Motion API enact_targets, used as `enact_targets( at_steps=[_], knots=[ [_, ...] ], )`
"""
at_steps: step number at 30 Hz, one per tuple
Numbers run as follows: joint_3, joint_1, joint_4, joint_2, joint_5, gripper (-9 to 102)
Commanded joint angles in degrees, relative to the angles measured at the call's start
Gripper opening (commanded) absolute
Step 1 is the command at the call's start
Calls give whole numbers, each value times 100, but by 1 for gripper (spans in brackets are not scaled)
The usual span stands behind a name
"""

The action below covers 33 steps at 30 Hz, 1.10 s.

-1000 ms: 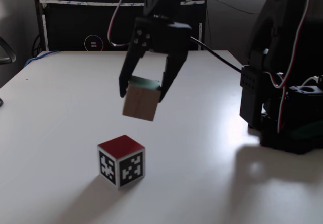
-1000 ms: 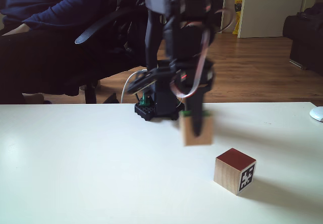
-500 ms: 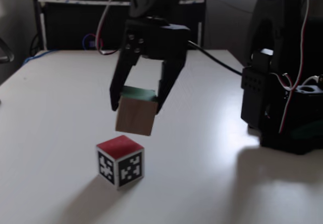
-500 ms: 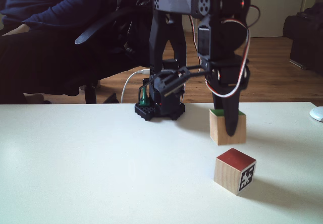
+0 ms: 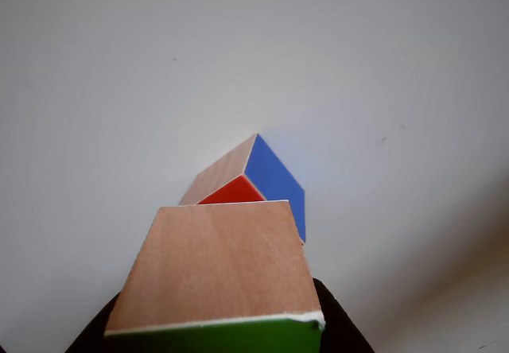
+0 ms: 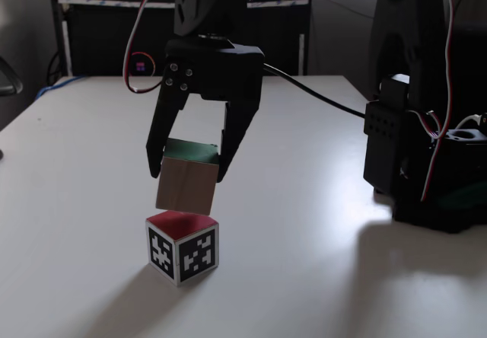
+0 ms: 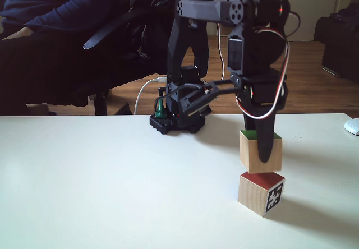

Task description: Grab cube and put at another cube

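My gripper (image 6: 187, 173) is shut on the wood cube (image 6: 186, 186), its green face (image 6: 190, 151) turned up. The cube hangs directly over the other cube (image 6: 183, 247), which has a red top and black-and-white markers on its sides. In another fixed view the held cube (image 7: 250, 151) sits on or just above the other cube (image 7: 259, 192); I cannot tell whether they touch. In the other view the held cube (image 5: 215, 265) fills the bottom, and the other cube's red (image 5: 232, 191) and blue (image 5: 274, 180) faces peek out behind it.
The arm's black base (image 6: 426, 163) stands at the right of the white table (image 6: 76, 163), and appears at the back in the other fixed view (image 7: 176, 120). A black box (image 6: 114, 37) lies behind the table. A seated person (image 7: 39, 41) is beyond the far edge.
The gripper has carried the green-faced cube sideways, from beside the other cube to right over its red top.
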Motion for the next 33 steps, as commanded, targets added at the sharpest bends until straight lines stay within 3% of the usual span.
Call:
enact_targets(
  at_steps=[1, 9, 18, 24, 29, 33],
  knots=[
    [-352, -44, 44, -26, 35, 19],
    [-659, -70, 211, -404, 105, 23],
    [-1134, -114, 589, -800, 158, 43],
    [-1160, -211, 712, -773, 220, 44],
    [-1160, -492, 1134, -158, 308, 45],
    [-800, -870, 1433, 1301, 272, 45]
  ],
)
